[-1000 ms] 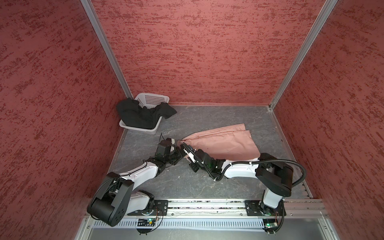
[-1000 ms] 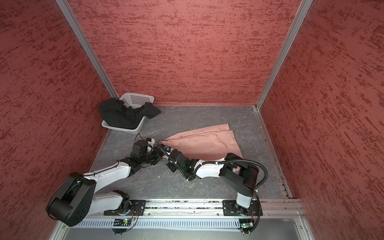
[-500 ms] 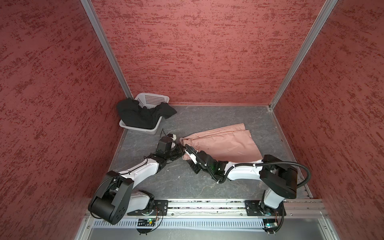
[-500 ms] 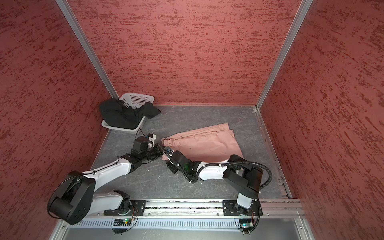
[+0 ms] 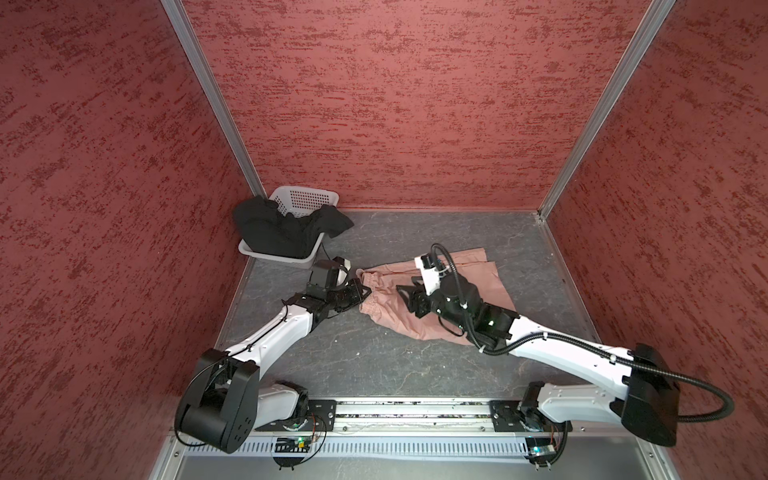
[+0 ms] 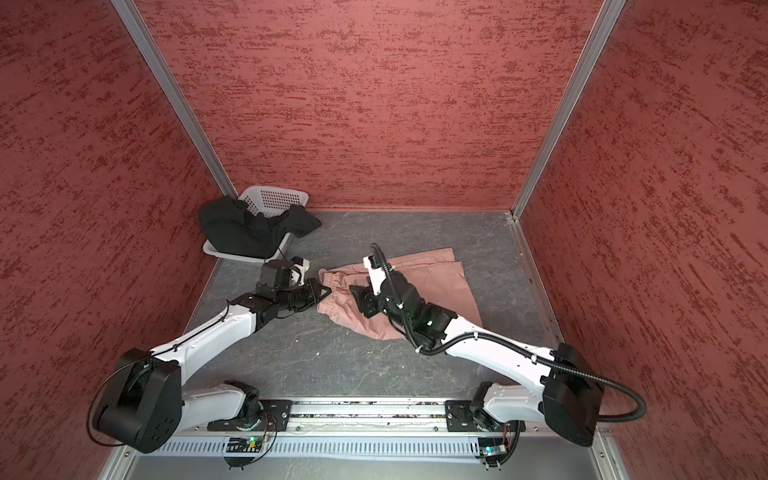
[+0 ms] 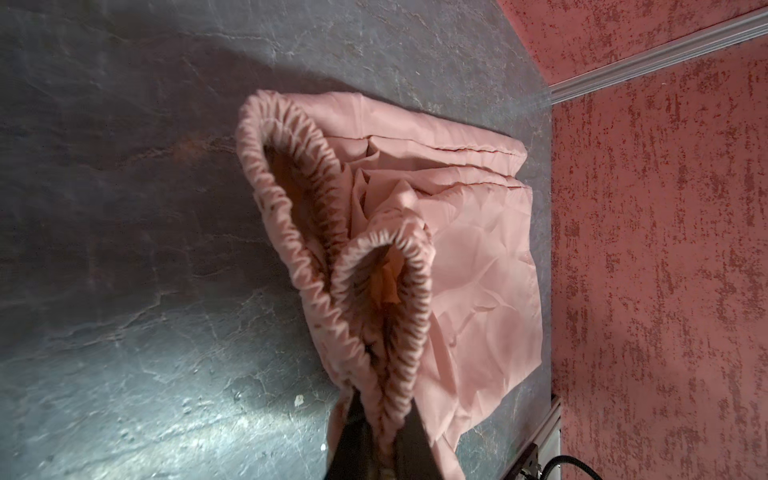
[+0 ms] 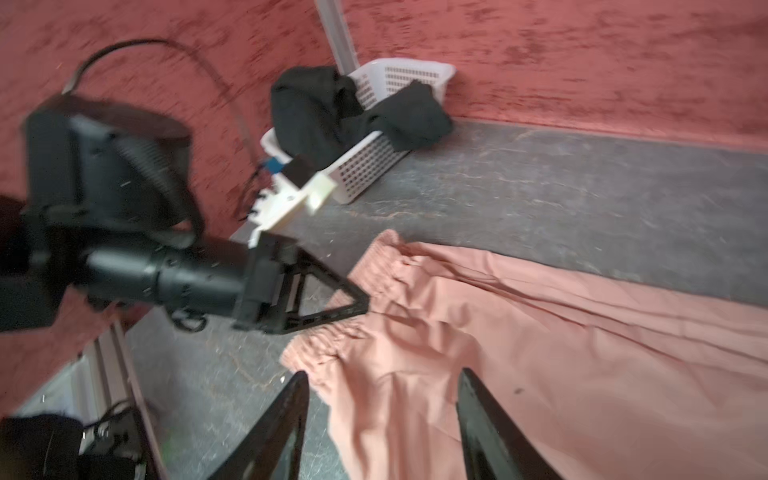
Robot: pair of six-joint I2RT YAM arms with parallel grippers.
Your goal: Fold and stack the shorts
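The white perforated basket (image 5: 308, 198) holds crumpled black shorts (image 5: 270, 228) spilling over its rim. Creased dusty-pink shorts (image 5: 492, 282) lie on the table (image 5: 374, 353), their gathered waistband clamped in the left claw (image 5: 365, 292). The right claw (image 8: 382, 378) hovers above them, jaws apart.

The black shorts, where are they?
In both top views, the black shorts drape over the white basket in the far left corner, behind the left claw.

Top views overhead; wrists close, share pink shorts (image 7: 478, 270)
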